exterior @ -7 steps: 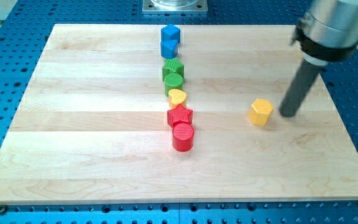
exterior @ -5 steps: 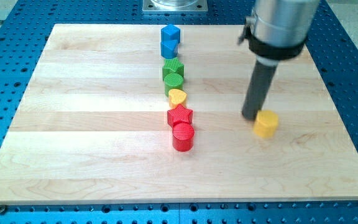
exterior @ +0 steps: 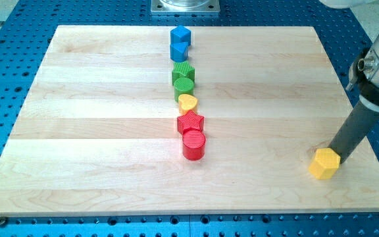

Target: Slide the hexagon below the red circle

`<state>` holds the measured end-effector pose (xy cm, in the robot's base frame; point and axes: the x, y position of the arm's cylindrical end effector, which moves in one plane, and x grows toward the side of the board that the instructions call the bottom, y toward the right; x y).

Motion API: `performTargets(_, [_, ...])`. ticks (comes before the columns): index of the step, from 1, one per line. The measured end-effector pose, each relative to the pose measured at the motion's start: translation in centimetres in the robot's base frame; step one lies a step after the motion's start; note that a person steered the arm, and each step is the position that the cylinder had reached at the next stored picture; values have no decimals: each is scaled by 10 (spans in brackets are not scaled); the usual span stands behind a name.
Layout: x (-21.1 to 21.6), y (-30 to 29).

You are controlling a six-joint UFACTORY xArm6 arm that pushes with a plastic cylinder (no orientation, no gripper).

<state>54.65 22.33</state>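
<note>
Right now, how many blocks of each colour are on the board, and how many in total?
Blue: 2, cube and another blue block
Green: 2
Yellow: 2, heart and hexagon
Red: 2, star and circle
Total: 8

Yellow hexagon (exterior: 324,163): lies flat near the board's lower right corner. Red circle (exterior: 193,145): upright cylinder at the bottom end of the centre column, well apart to the hexagon's left.

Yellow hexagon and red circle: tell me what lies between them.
Only bare board lies between the yellow hexagon and the red circle in the camera view.
</note>
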Motion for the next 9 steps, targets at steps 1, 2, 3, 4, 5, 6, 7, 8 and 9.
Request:
performTargets(1, [26, 6])
performTargets(2, [40, 14])
performTargets(3, [43, -71])
performTargets(4, [52, -120])
performTargets(5, [71, -116])
performTargets(6, [67, -158])
performTargets(7, [54, -198])
performTargets(8, [63, -200])
performTargets(9, [71, -197])
